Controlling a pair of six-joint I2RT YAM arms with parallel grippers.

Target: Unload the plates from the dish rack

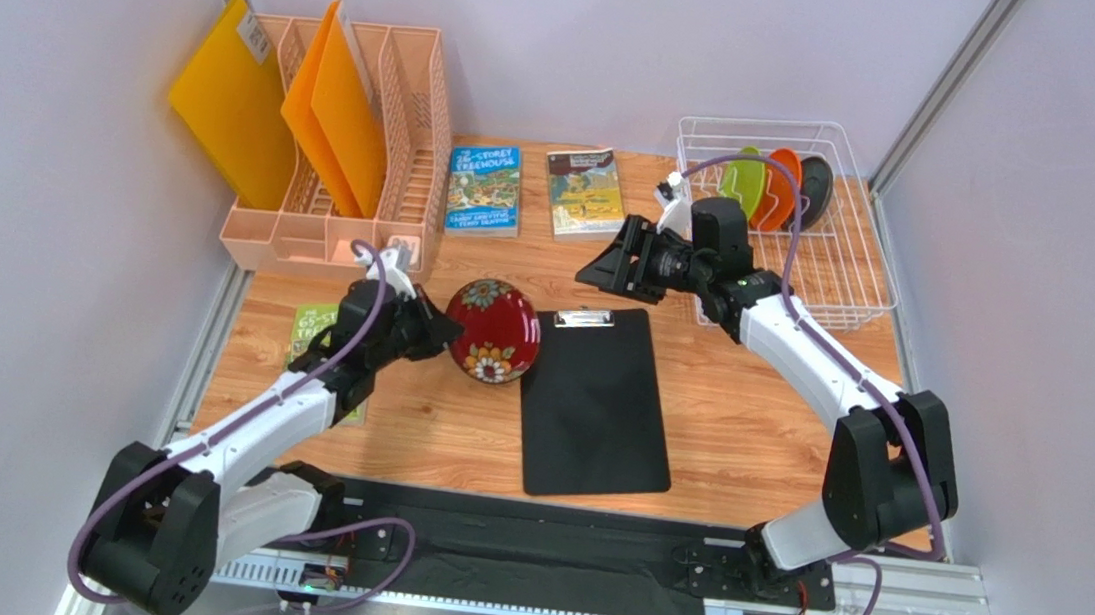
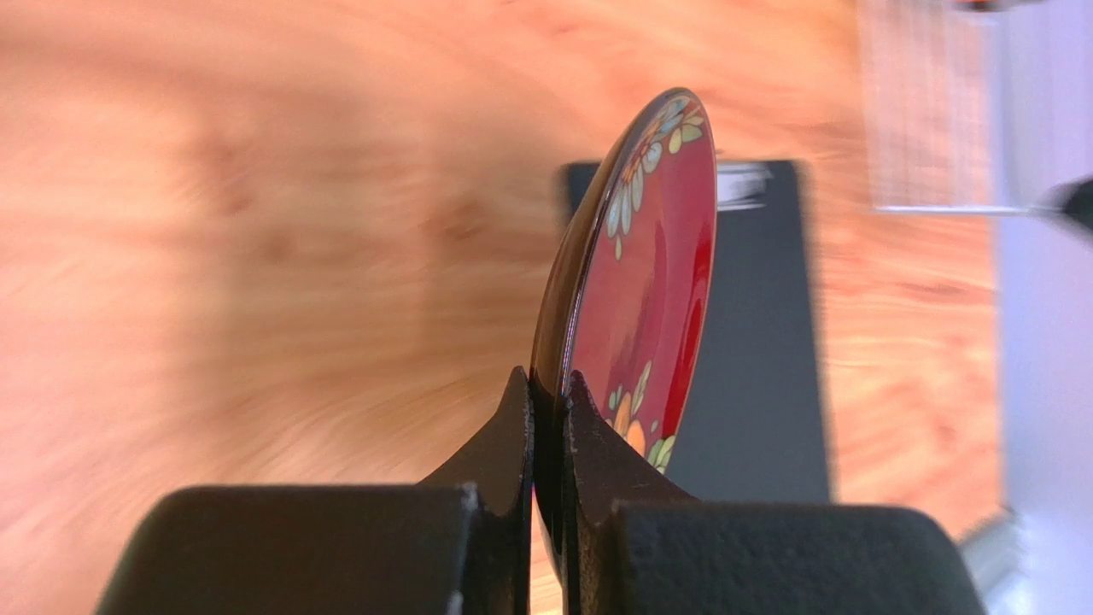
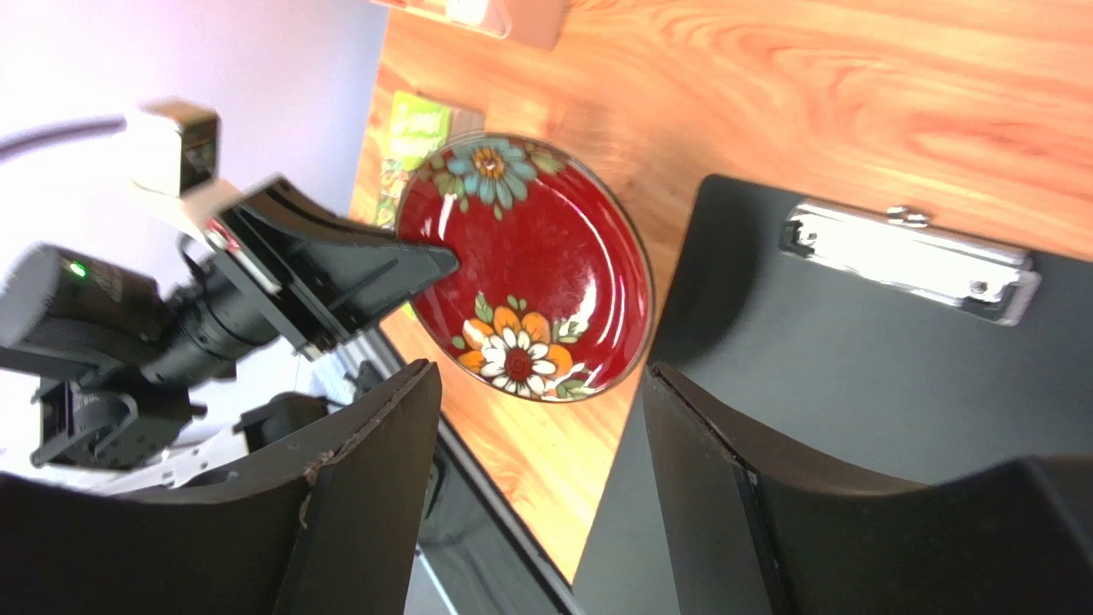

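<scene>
The dark red flowered plate (image 1: 494,330) (image 2: 648,256) (image 3: 526,263) is held tilted, face up, over the table, just left of the clipboard. My left gripper (image 1: 431,330) (image 2: 545,385) is shut on its rim, one finger on each face. My right gripper (image 1: 595,270) (image 3: 539,372) hovers to the plate's right, above the clipboard's top end; it is open and holds nothing. The white wire dish rack (image 1: 829,275) sits at the back right. In it stand a lime green plate (image 1: 743,180), an orange plate (image 1: 781,187) and a dark teal-grey plate (image 1: 817,188).
A black clipboard (image 1: 595,398) lies in the middle of the table. Two books (image 1: 484,189) (image 1: 583,191) lie behind it. A peach file organiser (image 1: 410,159) with orange folders stands at the back left. A green book (image 1: 310,327) lies under the left arm.
</scene>
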